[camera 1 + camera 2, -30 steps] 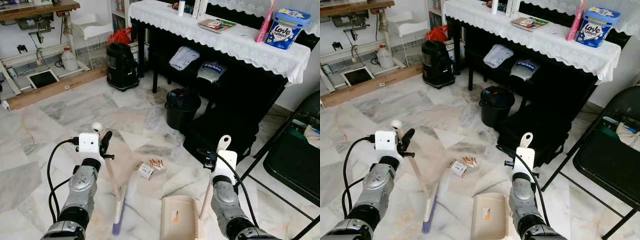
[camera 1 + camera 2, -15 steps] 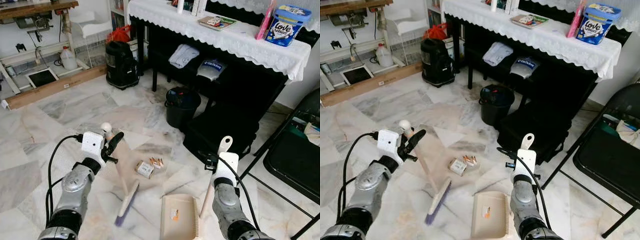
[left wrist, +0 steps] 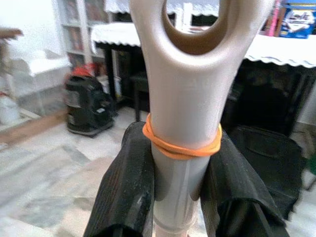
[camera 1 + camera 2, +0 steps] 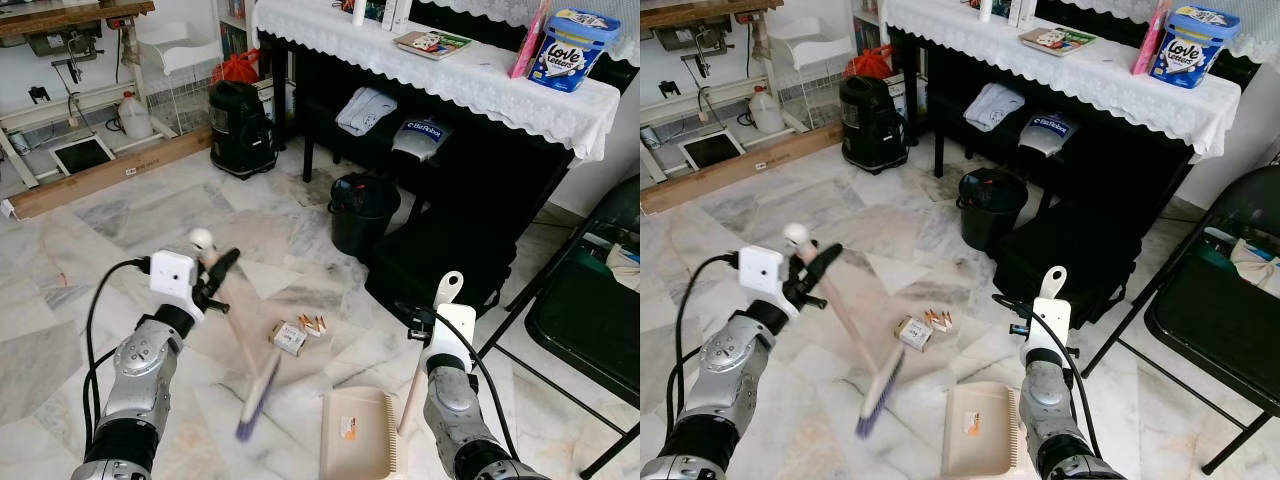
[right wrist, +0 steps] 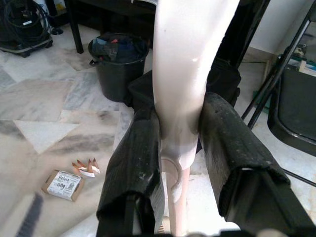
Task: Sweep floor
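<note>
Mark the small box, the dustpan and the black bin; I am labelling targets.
small box (image 4: 291, 338), left eye view, its top face.
dustpan (image 4: 358, 437), left eye view, its flat tray.
black bin (image 4: 363, 217), left eye view, its side wall.

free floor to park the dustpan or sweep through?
Bare marble between the plank, vacuum and left gripper. Crowded ahead: small box, scraps, dustpan, bin, black bag.
</note>
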Controlling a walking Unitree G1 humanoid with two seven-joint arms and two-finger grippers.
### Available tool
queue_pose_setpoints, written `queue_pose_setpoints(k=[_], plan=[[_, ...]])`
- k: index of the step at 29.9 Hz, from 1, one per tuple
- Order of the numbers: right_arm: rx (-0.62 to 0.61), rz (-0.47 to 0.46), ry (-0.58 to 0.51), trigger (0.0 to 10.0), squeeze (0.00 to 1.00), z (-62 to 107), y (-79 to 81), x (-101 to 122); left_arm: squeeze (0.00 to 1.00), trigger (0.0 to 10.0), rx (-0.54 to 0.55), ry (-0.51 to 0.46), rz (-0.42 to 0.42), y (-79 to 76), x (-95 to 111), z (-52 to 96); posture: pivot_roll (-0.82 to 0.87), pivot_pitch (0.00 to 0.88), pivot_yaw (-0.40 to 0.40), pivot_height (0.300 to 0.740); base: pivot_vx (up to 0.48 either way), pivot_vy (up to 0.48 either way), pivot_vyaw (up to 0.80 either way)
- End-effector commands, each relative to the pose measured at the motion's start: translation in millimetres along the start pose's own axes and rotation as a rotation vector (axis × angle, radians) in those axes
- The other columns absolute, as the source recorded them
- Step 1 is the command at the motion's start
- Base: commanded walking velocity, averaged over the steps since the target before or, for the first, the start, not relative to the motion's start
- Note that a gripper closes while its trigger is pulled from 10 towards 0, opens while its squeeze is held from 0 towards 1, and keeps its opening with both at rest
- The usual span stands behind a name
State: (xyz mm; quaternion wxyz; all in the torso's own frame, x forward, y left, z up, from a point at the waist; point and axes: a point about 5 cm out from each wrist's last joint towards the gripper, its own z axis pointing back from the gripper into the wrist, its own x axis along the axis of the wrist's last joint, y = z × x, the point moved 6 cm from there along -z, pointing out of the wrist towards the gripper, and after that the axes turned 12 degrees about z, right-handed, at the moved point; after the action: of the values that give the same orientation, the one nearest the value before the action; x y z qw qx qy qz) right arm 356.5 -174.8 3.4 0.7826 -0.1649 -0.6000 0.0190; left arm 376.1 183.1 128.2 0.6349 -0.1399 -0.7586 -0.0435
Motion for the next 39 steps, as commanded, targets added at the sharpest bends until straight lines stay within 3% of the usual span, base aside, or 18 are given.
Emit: queue_pose_setpoints(k=[1,12,19,31,35,39], plan=[[0.019,0.014,0.02,10.0,0.0,1.5,4.3,-4,0.0,10.0,0.001,-0.021,-0.003,-5.2,2,-4.3,-0.02,0.062,-0.087,0.74,0.0,0.0,0.0],[0.011,0.015,0.019,10.0,0.0,2.3,2.7,-5,0.0,10.0,0.053,0.072,0.021,-10.6,-35,-1.9,-0.04,0.079,-0.089,0.74,0.0,0.0,0.0],[0.009,0.018,0.019,10.0,0.0,2.9,1.0,-7,0.0,10.0,0.046,0.128,0.127,-18.6,-54,1.2,-0.04,0.082,-0.093,0.74,0.0,0.0,0.0],[0.02,0.02,0.024,10.0,0.0,2.9,3.5,-7,0.0,10.0,-0.111,0.136,0.18,-28.9,-41,-1.4,-0.02,0.075,-0.098,0.74,0.0,0.0,0.0],[0.029,0.02,0.022,10.0,0.0,2.6,6.5,-6,0.0,10.0,-0.121,0.111,0.307,-24.6,-29,-2.0,-0.01,0.066,-0.102,0.74,0.0,0.0,0.0],[0.034,0.02,0.02,10.0,0.0,2.4,8.1,-4,0.0,10.0,-0.075,0.054,0.348,-16.3,-18,-4.2,-0.01,0.063,-0.102,0.74,0.0,0.0,0.0]])
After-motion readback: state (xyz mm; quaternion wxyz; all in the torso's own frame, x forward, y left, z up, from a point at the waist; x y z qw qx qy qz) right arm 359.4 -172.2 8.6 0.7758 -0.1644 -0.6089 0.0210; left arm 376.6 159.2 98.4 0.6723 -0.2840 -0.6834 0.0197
